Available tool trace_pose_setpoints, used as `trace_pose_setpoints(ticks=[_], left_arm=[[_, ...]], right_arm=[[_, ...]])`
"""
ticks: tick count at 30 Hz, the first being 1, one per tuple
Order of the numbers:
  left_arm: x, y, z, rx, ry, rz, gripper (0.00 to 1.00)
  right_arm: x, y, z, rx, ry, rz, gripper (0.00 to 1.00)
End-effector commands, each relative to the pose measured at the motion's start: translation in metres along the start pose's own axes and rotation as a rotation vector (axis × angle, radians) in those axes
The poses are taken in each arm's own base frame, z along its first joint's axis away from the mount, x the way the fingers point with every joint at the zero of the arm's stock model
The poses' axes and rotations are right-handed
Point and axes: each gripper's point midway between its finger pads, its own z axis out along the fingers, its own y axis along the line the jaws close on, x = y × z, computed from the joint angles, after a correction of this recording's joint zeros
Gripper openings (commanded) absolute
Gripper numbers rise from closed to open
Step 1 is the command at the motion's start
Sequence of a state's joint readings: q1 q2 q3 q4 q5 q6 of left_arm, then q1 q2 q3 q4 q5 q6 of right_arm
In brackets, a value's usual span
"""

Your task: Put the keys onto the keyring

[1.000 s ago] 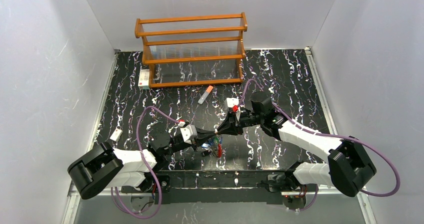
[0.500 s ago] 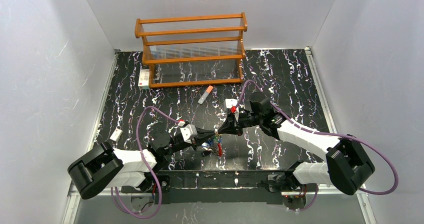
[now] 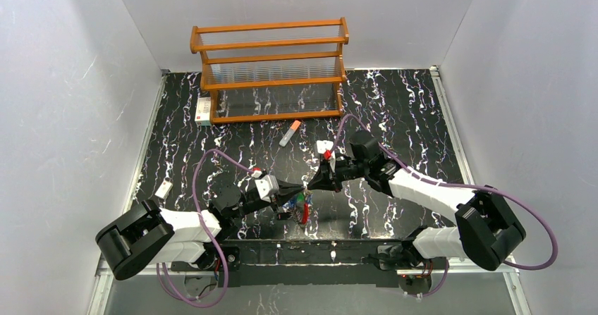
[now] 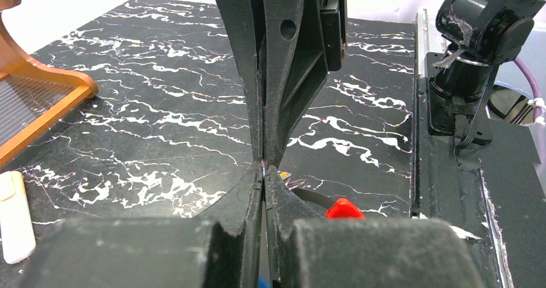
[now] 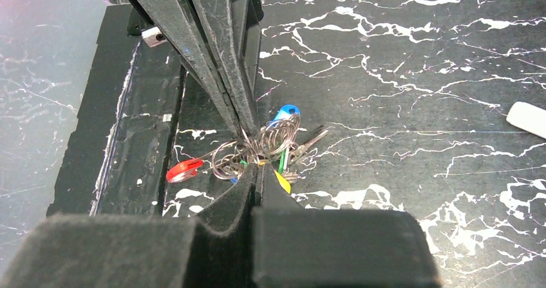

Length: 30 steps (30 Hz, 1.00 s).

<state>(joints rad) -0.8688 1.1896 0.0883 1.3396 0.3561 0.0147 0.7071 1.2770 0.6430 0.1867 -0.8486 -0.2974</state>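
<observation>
On the marbled table [image 3: 395, 103] toward six o'clock, left gripper [image 5: 239, 128] and right gripper [image 5: 256, 172] pinch closed on the light, springy, likely slippery keyring [image 5: 185, 170] by its thin wire, keys [image 5: 286, 113] dangling.

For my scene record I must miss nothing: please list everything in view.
rack: one, orange-brown, table's far side
stick: one, grey with orange cap, before rack
white box: one, at rack's left end
white tag: one, table's left edge
keys: at least three, blue, green, yellow heads, bunched between the grippers
keyring: one, silver and red, same bunch
table: one, black marbled
left gripper: black, shut at the bunch
right gripper: black, shut at the bunch
</observation>
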Motion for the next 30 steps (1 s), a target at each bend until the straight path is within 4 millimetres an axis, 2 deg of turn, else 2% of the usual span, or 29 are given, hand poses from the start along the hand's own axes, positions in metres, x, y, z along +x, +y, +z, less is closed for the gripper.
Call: trace_pose_setpoints(ticks=[1,3,7,12,18,24,30], left_arm=[[-0.029,-0.002,0.003,0.012,-0.108,0.040,0.00],[-0.029,-0.002,0.003,0.011,-0.107,0.038,0.00],[-0.028,-0.002,0.003,0.013,-0.106,0.038,0.00],[-0.029,-0.002,0.003,0.012,-0.108,0.039,0.00],[-0.029,-0.003,0.004,0.017,-0.107,0.039,0.00],[-0.031,-0.003,0.004,0.022,-0.113,0.038,0.00],[-0.034,-0.004,0.004,0.023,-0.120,0.040,0.00]], right_arm=[[0.009,-0.002,0.001,0.010,0.005,0.016,0.09],[0.002,-0.001,0.000,0.005,-0.021,-0.002,0.14],[-0.011,0.003,-0.001,-0.001,-0.080,-0.037,0.18],[-0.018,0.003,-0.006,0.038,-0.114,-0.065,0.44],[-0.032,0.004,-0.010,0.061,-0.174,-0.091,0.58],[-0.038,0.000,-0.005,0.050,-0.207,-0.072,0.59],[-0.037,-0.002,0.002,0.014,-0.207,-0.052,0.44]])
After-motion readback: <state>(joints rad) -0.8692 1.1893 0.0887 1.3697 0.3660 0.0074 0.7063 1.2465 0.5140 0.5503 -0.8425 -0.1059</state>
